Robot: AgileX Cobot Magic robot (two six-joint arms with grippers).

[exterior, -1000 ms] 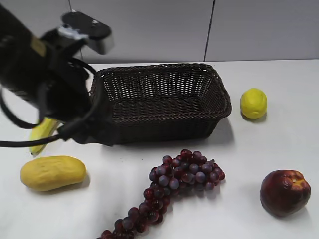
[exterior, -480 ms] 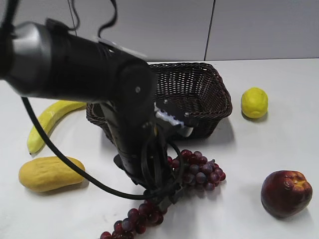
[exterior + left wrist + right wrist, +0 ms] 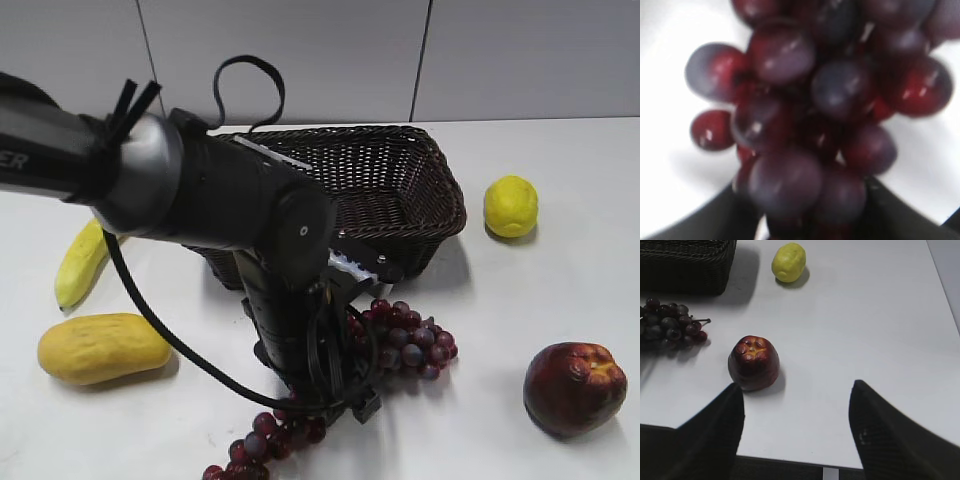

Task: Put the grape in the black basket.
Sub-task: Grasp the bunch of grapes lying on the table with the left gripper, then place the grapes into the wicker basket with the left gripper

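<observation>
The grape [image 3: 405,335] is a long dark red-purple bunch lying on the white table in front of the black basket [image 3: 400,170], its tail running toward the front edge [image 3: 250,450]. My left arm reaches down onto the middle of the bunch and hides that part. In the left wrist view the grape [image 3: 805,115] fills the frame, and my left gripper [image 3: 805,210] is open with its dark fingers on either side of the nearest grapes. My right gripper [image 3: 796,405] is open and empty above the table's front right. The grape [image 3: 670,327] and the basket [image 3: 685,265] also show there.
A dark red apple-like fruit [image 3: 573,387] sits at the front right and a lemon [image 3: 511,206] right of the basket. A yellow mango [image 3: 103,347] and a banana [image 3: 80,262] lie on the left. The table's front edge shows in the right wrist view.
My left arm swung from the left of the basket across to the grape and came down over the middle of the bunch. The basket stayed in place.
</observation>
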